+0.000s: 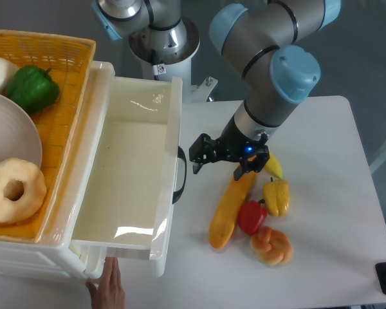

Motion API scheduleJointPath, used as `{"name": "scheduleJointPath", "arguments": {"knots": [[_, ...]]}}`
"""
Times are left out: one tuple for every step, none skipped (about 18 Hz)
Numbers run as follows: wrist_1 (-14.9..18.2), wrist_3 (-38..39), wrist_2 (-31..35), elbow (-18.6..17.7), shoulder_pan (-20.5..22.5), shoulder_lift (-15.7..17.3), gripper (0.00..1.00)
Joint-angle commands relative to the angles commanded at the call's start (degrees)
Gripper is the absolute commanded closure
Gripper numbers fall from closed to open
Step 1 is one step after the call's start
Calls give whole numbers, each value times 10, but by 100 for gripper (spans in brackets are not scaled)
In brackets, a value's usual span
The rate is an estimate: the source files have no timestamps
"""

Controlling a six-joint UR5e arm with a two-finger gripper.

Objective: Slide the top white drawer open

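Drawer: the top white drawer (125, 174) stands pulled far out of the cabinet over the worktop (321, 193) – its empty tray lies open to view, so the job looks done or nearly so.
Handle: the black handle (179, 175) on the front panel faces right, free of any grip.
Gripper: the gripper (199, 154) sits just right of the handle, apart from it – fingers spread, holding nothing.
Hand: a hand (108, 290) rests at the cabinet's near corner, perhaps to steady it.

Pincer (197, 156) open, empty, arm reaching left.
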State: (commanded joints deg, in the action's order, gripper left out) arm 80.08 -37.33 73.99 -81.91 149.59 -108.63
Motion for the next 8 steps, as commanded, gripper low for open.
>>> {"name": "scheduleJointPath", "arguments": {"knots": [[-9, -26, 18, -3, -2, -1, 0], [-14, -48, 36, -5, -2, -2, 0], [-17, -62, 54, -7, -2, -4, 0], [-18, -70, 64, -8, -2, -6, 0], [-19, -80, 66, -7, -1, -10, 0], [-21, -92, 67, -7, 0, -11, 0], [-29, -104, 72, -7, 1, -15, 0], [-34, -116, 84, -8, 1, -16, 0]]}}
